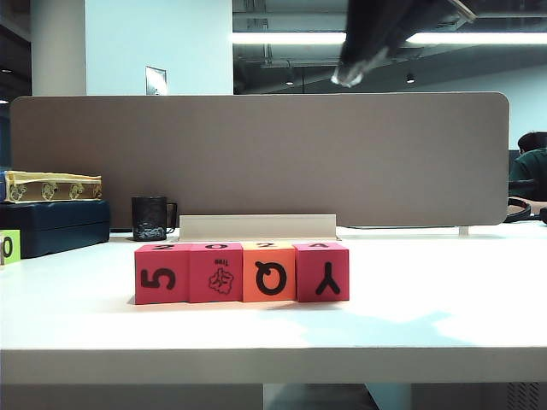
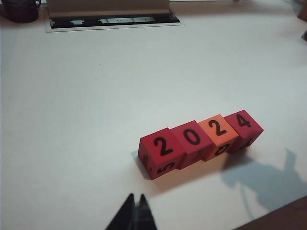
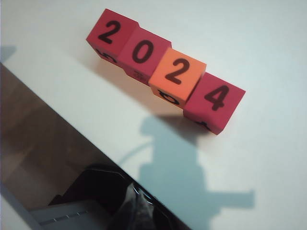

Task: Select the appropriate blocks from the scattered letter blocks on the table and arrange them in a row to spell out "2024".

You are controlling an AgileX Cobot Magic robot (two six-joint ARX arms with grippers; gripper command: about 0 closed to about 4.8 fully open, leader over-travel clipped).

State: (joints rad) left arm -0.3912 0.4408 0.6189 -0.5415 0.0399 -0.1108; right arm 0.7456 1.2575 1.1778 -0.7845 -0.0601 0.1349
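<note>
Four blocks stand touching in a row in the middle of the table [image 1: 427, 307]. In the exterior view their front faces show 5 [image 1: 161, 275], a tree [image 1: 216, 273], Q on the orange one [image 1: 269, 273] and Y [image 1: 322, 272]. From the left wrist view the top faces read 2 [image 2: 163, 146], 0 [image 2: 193, 137], 2 [image 2: 218, 128], 4 [image 2: 243, 122]. My left gripper [image 2: 136, 197] is shut and empty, hanging above bare table short of the row. My right gripper [image 3: 138, 201] is a dark, shut shape over the table's front edge, off the 4 block [image 3: 216, 98]. It also shows blurred, high above the row [image 1: 349, 75].
A lime-green block marked 0 [image 1: 8, 248] sits at the far left edge. A black mug [image 1: 149, 219], a dark case [image 1: 55, 226] with a yellow box [image 1: 51, 186] on it and a white stand [image 1: 256, 226] line the grey-brown divider [image 1: 256, 145].
</note>
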